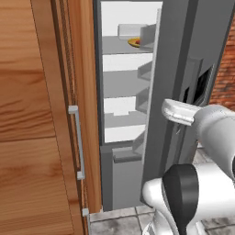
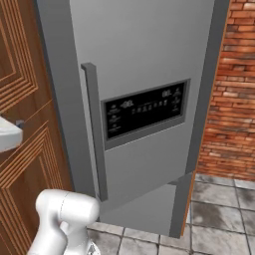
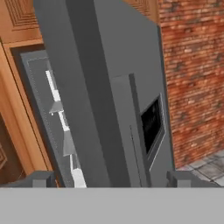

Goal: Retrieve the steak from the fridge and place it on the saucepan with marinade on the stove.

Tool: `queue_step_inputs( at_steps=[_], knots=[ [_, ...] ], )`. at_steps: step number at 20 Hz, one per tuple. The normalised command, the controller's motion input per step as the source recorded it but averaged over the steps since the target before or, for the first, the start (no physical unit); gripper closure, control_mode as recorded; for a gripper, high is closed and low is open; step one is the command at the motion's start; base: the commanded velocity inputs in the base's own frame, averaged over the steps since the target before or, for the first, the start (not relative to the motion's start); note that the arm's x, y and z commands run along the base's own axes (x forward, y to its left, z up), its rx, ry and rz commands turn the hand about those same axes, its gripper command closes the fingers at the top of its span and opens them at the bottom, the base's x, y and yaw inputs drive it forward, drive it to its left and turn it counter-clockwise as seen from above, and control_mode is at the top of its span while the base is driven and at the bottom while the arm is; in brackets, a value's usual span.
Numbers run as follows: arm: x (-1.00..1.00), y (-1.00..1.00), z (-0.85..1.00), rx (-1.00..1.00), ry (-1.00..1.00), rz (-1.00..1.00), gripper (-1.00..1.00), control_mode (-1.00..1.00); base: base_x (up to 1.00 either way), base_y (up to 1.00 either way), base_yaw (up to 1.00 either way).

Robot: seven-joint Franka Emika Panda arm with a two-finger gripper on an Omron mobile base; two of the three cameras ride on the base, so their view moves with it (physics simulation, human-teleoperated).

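Observation:
The fridge [image 1: 170, 82] stands with its grey door swung partly open. Its white inside [image 1: 124, 69] shows glass shelves. On the top shelf lies a round yellow item [image 1: 133, 42] with a speck of red at it; I cannot tell whether that is the steak. The door's front carries the black dispenser panel [image 2: 145, 110] and the long handle [image 2: 94, 132]. My gripper [image 3: 111, 179] is open, and its two fingertips [image 3: 41, 178] stand wide apart on either side of the door's edge [image 3: 87, 109] without touching it. The saucepan, marinade and stove are out of view.
A tall wooden cabinet [image 1: 36, 119] with a grey handle [image 1: 77, 142] stands close to the left of the fridge. A red brick wall [image 2: 231, 99] rises on the right. Grey floor tiles [image 2: 219, 214] lie below the door.

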Motion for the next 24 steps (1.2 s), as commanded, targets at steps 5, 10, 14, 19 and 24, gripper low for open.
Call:
queue_step_inputs(
  at_steps=[5,10,14,19,24],
  knots=[
    [-0.2,0.97,0.44,0.05,-0.19,-0.15,-1.0,-1.0,0.0,0.0,0.0],
    [0.16,0.16,0.05,0.0,0.05,-0.02,-1.0,-1.0,0.0,0.0,0.0],
    [0.02,0.0,0.0,0.0,0.0,0.0,-1.0,-1.0,0.0,0.0,0.0],
    [0.0,0.0,0.0,0.0,0.0,0.0,-1.0,-1.0,0.0,0.0,0.0],
    [0.0,0.0,0.0,0.0,0.0,0.0,-1.0,-1.0,0.0,0.0,0.0]
  ],
)
